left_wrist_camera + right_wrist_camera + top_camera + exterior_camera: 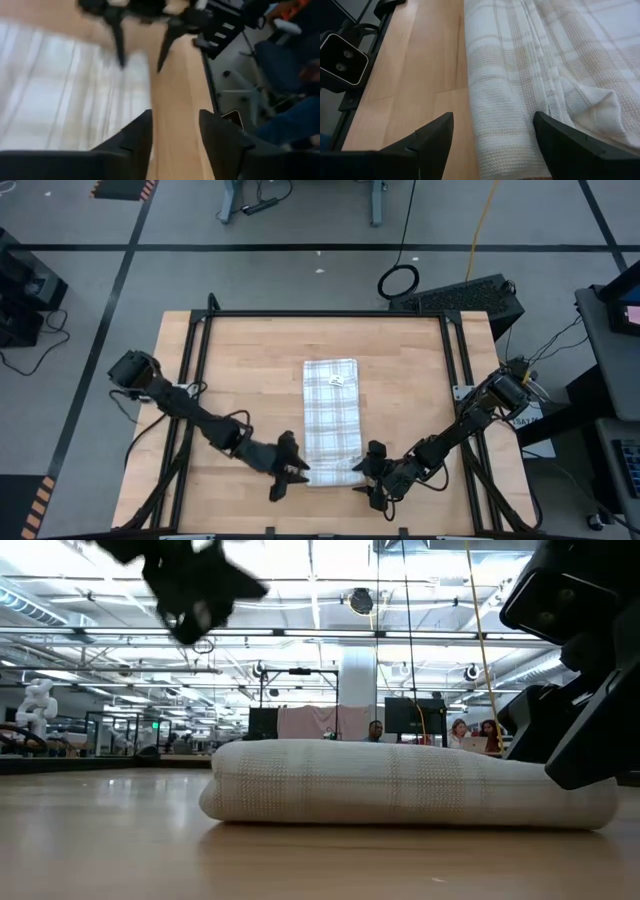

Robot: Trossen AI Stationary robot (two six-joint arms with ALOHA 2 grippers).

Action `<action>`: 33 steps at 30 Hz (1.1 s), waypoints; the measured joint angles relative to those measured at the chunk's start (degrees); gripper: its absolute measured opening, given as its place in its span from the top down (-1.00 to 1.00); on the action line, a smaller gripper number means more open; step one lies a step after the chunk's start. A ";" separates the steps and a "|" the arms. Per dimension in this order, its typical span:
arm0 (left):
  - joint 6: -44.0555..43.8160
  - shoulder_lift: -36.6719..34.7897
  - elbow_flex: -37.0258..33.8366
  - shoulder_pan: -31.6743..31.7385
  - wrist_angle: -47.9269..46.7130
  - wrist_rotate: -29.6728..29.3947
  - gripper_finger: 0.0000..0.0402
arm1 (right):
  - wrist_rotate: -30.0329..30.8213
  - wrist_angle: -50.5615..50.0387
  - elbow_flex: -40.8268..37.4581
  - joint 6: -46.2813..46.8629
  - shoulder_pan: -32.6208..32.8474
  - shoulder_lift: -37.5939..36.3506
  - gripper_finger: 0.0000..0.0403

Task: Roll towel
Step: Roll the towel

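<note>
Left pincer: dark two-finger type, fingers apart, clamping nothing, raised well above the left end of the roll. Right pincer: same type, fingers apart, empty, at the roll's right end. Towel: thin white cloth with tan-grey check and a small white label, lying lengthwise at mid light wooden worktop, its near end rolled over, the rest flat.

The towel is white with tan-grey check lines. It lies flat in a long folded strip in the middle of the wooden table. Its near end is rolled up into a small, soft roll
</note>
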 joint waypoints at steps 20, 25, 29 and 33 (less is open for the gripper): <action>11.41 18.76 7.60 -2.61 1.03 -8.86 -0.45 | -0.17 0.07 -0.09 -0.39 0.00 0.06 -0.34; 8.82 21.10 8.59 -2.72 1.35 -7.93 -0.45 | -0.11 -0.26 -0.07 -0.55 0.00 0.07 -0.34; 8.33 21.74 8.72 -2.67 -0.39 -8.09 -0.45 | -0.07 -0.27 -0.07 -0.56 0.01 0.07 -0.34; 4.43 21.69 8.84 -2.57 -3.81 -8.25 -0.45 | -0.02 -0.31 -0.09 -0.55 0.00 0.11 -0.27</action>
